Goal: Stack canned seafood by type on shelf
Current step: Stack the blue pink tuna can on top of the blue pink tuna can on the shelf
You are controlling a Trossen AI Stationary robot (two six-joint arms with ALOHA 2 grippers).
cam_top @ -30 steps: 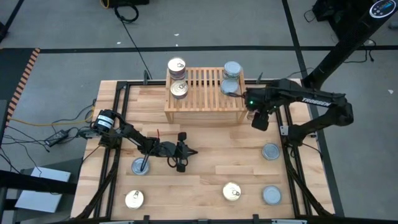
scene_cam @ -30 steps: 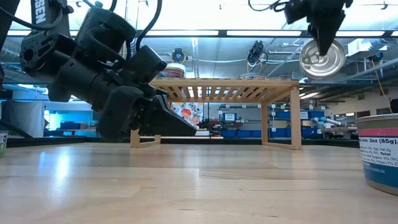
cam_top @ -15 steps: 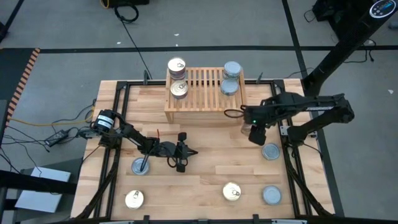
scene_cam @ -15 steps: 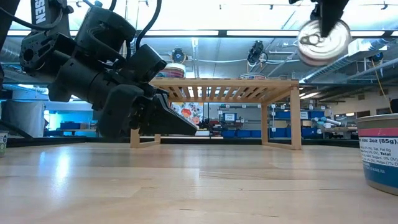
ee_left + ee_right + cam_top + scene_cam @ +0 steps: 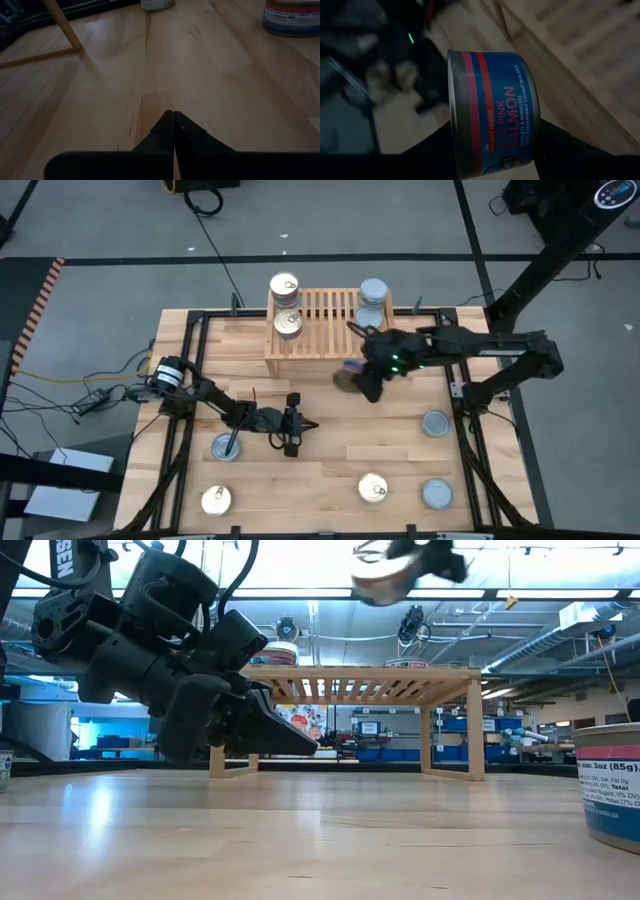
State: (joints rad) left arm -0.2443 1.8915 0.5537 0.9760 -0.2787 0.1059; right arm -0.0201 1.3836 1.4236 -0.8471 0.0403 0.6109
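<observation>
The wooden shelf (image 5: 325,330) stands at the table's far middle. It carries gold-topped tins (image 5: 286,305) at its left end and silver-topped tins (image 5: 372,295) at its right end. My right gripper (image 5: 358,377) hangs high over the shelf's near edge, shut on a blue-labelled salmon tin (image 5: 492,110). This tin (image 5: 378,580) also shows at the top of the low view. My left gripper (image 5: 300,425) is shut and empty, low over the table's middle, its fingertips (image 5: 173,117) together. My right gripper pinches the salmon tin between its two fingers (image 5: 560,150), one on each flat end (image 5: 536,117), so the label wall faces the wrist camera. The fingers slant down from the table's right side. The tin is lifted clear, tipped on its side, above shelf height.
Loose tins stand on the table: silver-topped ones (image 5: 225,447) (image 5: 436,423) (image 5: 436,493) and gold-topped ones (image 5: 216,500) (image 5: 373,488). A tin (image 5: 610,785) stands close to the low camera at the right. Black frame rails (image 5: 465,430) run along the table's sides.
My right gripper has carried the salmon tin from the shelf's right end toward the table's left, along the shelf's near edge. It has tipped and rolled on the way, so the tin's flat top no longer faces the near edge. The tin stays lifted clear.
</observation>
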